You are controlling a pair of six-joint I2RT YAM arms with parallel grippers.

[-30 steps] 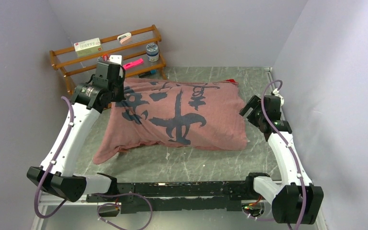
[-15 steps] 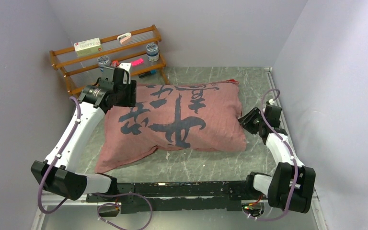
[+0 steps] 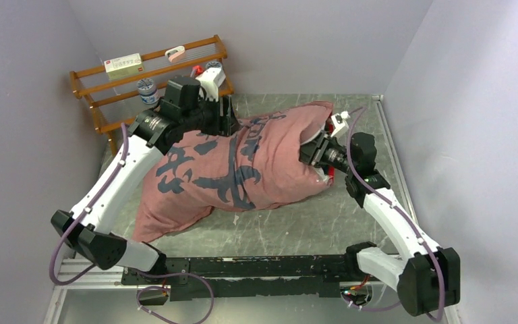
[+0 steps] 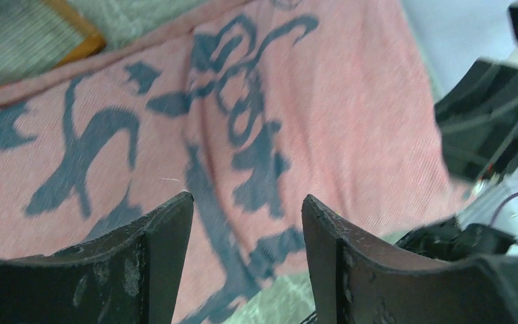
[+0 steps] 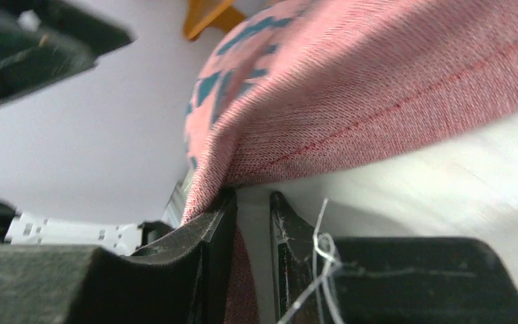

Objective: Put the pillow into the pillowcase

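From above, the pillowcase (image 3: 243,169) lies plump and filled on the desk (image 3: 297,223). Its long axis runs on a slant from the near left to the far right, and the far-right end is lifted. The left tool (image 3: 226,121) hangs over the far-left flank of the pillowcase. The right tool (image 3: 310,152) meets the raised right end, so the right arm is the nearer one to the mouth. In the left wrist view the tool is spread wide with nothing between its fingers (image 4: 155,236). The printed cloth lies below and beyond them, and the right arm (image 4: 492,121) shows at the far side. In the right wrist view the tool is drawn narrow on the hem of the pillowcase, with a strip of pink cloth running down between its fingers (image 5: 209,236). White cloth, which I take for the pillow (image 5: 445,182), bulges just right of that hem, so a little seems to be uncovered at the mouth. The coming move likely turns on pulling that hem along the long axis, toward the left tool, uncovering more of the white end.
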